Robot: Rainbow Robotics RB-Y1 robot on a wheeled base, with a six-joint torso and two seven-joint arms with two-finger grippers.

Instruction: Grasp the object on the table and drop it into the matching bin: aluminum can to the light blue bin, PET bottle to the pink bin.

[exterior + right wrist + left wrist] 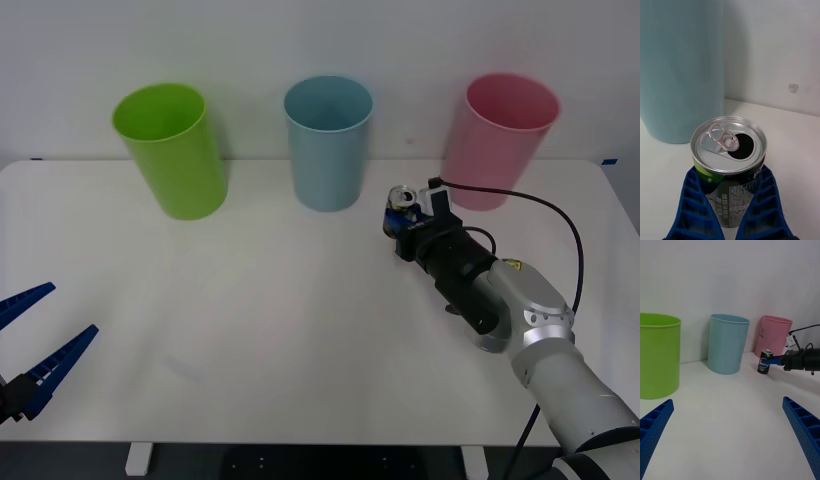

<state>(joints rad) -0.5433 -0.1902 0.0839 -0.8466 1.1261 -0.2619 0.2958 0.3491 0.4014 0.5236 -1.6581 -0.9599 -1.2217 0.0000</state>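
Two blue fingers [696,202] of the right tool [402,218] clamp the aluminum can [729,165], its tab visible up close.

Three bins line the back of the bench [300,330]: green bin [172,150], blue bin [327,142], pink bin [495,140], with gaps between them. The right hand [400,215] with the can [404,203] sits in the blue-pink gap, near both. The broad front of the bench lies open.

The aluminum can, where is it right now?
In the front view the aluminum can stands upright on the table, right of centre, between the light blue bin and the pink bin, with the right gripper closed around its sides.
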